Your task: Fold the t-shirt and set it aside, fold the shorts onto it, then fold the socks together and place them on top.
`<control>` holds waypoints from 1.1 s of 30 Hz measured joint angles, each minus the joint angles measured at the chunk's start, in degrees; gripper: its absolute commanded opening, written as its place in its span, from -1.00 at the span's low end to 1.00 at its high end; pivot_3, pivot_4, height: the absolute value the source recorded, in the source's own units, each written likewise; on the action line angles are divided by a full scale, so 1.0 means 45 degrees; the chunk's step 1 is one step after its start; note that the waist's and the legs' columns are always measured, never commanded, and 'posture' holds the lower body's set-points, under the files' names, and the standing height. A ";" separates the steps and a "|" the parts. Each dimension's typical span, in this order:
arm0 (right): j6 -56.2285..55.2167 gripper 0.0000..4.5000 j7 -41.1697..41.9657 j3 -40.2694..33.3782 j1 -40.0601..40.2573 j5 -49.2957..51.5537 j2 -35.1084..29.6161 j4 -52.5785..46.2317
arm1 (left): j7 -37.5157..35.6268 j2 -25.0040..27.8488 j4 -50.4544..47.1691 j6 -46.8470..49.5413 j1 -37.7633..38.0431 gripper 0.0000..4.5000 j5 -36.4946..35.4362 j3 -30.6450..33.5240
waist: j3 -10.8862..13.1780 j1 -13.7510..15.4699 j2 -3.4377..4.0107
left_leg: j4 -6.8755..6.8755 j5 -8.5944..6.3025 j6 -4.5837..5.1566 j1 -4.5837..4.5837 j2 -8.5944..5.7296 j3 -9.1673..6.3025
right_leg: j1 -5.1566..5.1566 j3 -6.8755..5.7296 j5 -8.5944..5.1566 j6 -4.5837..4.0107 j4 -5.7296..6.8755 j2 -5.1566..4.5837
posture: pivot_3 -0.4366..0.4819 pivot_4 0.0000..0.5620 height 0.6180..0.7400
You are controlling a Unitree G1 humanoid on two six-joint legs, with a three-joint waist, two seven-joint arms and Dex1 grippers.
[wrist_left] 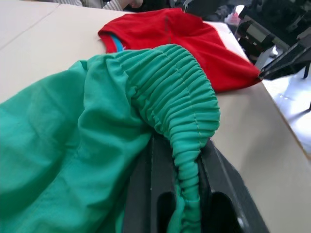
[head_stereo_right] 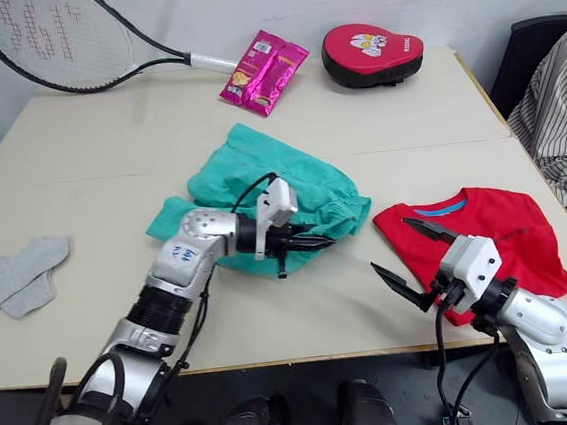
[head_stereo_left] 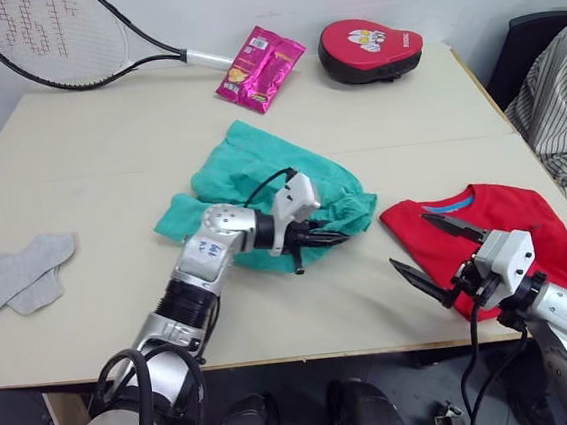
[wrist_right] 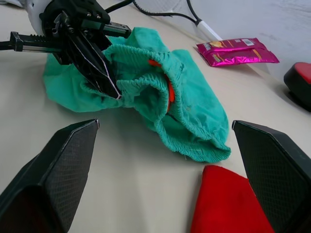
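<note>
The teal-green shorts (head_stereo_left: 260,180) lie crumpled at the table's middle. My left gripper (head_stereo_left: 328,236) is shut on the shorts' gathered elastic waistband (wrist_left: 187,160), at their near right edge. The folded red t-shirt (head_stereo_left: 486,228) with its blue collar band lies to the right near the table's front edge. Over the t-shirt's near left corner my right gripper (head_stereo_left: 436,253) stands open and holds nothing. Two grey socks (head_stereo_left: 20,274) lie flat, overlapping, at the far left of the table.
At the back of the table lie a tennis racket (head_stereo_left: 56,43), a pink snack packet (head_stereo_left: 259,66) and a red padded mitt (head_stereo_left: 368,49). A person in a striped shirt sits on a chair beyond the table's right edge.
</note>
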 measured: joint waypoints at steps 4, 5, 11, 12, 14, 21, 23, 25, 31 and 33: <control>0.0349 1.00 0.0072 -0.0408 0.0188 -0.0089 -0.0789 -0.0298 | -0.0970 0.0534 -0.0583 -0.0559 0.0437 0.19 -0.0176 -0.0047 | 0.0000 -0.0036 0.0000 | 0.0003 0.0002 -0.0004 0.0003 0.0010 -0.0001 | -0.0002 -0.0005 -0.0005 -0.0010 0.0012 0.0002 | -0.05 -0.47 1.00; 0.0455 1.00 0.0126 -0.0508 0.0134 -0.0049 -0.0976 -0.0461 | -0.1343 0.0884 -0.0860 -0.0584 0.0509 0.31 -0.0323 0.0013 | 0.0000 -0.0033 0.0000 | 0.0003 0.0002 -0.0005 0.0004 0.0012 -0.0004 | -0.0001 -0.0006 -0.0006 -0.0012 0.0013 0.0002 | -0.05 -0.47 1.00; 0.1361 1.00 0.0488 -0.0411 -0.1028 0.0433 -0.1784 -0.1469 | -0.2495 0.2068 -0.1332 -0.1655 0.0946 0.86 -0.1190 0.1533 | 0.0000 -0.0002 0.0000 | 0.0012 -0.0002 0.0002 -0.0001 0.0010 -0.0026 | 0.0008 -0.0021 -0.0007 -0.0013 0.0011 -0.0009 | -0.05 -0.47 1.00; 0.1590 1.00 0.0575 -0.0144 -0.1336 0.0531 -0.1873 -0.1730 | -0.2705 0.2358 -0.1377 -0.1826 0.1083 0.86 -0.1410 0.1852 | 0.0000 -0.0018 0.0001 | 0.0011 -0.0002 0.0001 0.0001 0.0011 -0.0028 | 0.0008 -0.0022 -0.0008 -0.0015 0.0013 -0.0009 | -0.05 -0.47 1.00; 0.2129 1.00 0.0686 0.0666 -0.1793 0.0671 -0.1880 -0.2370 | -0.2922 0.3163 -0.1260 -0.2366 0.1299 0.86 -0.1568 0.2555 | 0.0000 -0.0046 0.0001 | 0.0011 -0.0001 -0.0004 0.0003 0.0016 -0.0036 | 0.0008 -0.0033 -0.0015 -0.0027 0.0018 -0.0008 | -0.05 -0.47 1.00; 0.4776 1.00 0.0030 0.4242 -0.2659 -0.0540 -0.1571 -0.3075 | -0.3332 0.6223 0.2530 -0.7628 0.1878 0.86 0.0464 0.3350 | -0.0001 0.0017 0.0001 | 0.0014 -0.0020 0.0018 -0.0018 0.0003 -0.0051 | -0.0004 -0.0073 -0.0023 -0.0041 0.0016 -0.0044 | -0.05 -0.47 1.00; 0.4839 1.00 -0.0054 0.5180 -0.2932 -0.1567 -0.1574 -0.2986 | -0.3085 0.6669 0.3959 -0.9081 0.1866 0.86 0.1116 0.3365 | -0.0001 0.0048 0.0001 | 0.0034 -0.0041 0.0035 -0.0040 -0.0005 -0.0070 | -0.0007 -0.0094 -0.0022 -0.0040 0.0008 -0.0058 | -0.05 -0.47 1.00; 0.4546 1.00 -0.0241 0.5928 -0.3042 -0.2915 -0.1683 -0.2546 | -0.2584 0.6960 0.5383 -1.0410 0.1770 0.86 0.1914 0.3302 | -0.0001 0.0051 0.0000 | 0.0048 -0.0065 0.0060 -0.0052 -0.0015 -0.0072 | -0.0003 -0.0100 -0.0020 -0.0037 0.0001 -0.0071 | -0.05 -0.47 1.00; 0.3066 1.00 -0.0593 0.6581 -0.3701 -0.5693 -0.1904 -0.1236 | -0.0569 0.6943 0.8193 -1.2896 0.0375 0.86 0.3683 0.2747 | -0.0005 0.0023 -0.0005 | 0.0107 -0.0084 0.0076 -0.0085 -0.0012 -0.0081 | -0.0001 -0.0128 -0.0005 -0.0009 0.0012 -0.0068 | -0.05 -0.47 1.00; 0.2793 0.92 -0.0567 0.6550 -0.3956 -0.6045 -0.1943 -0.0950 | -0.0062 0.6904 0.8838 -1.3469 -0.0152 0.88 0.4219 0.2433 | -0.0006 0.0013 -0.0004 | 0.0107 -0.0082 0.0073 -0.0077 -0.0011 -0.0080 | 0.0001 -0.0129 -0.0005 -0.0009 0.0022 -0.0064 | -0.05 -0.47 1.00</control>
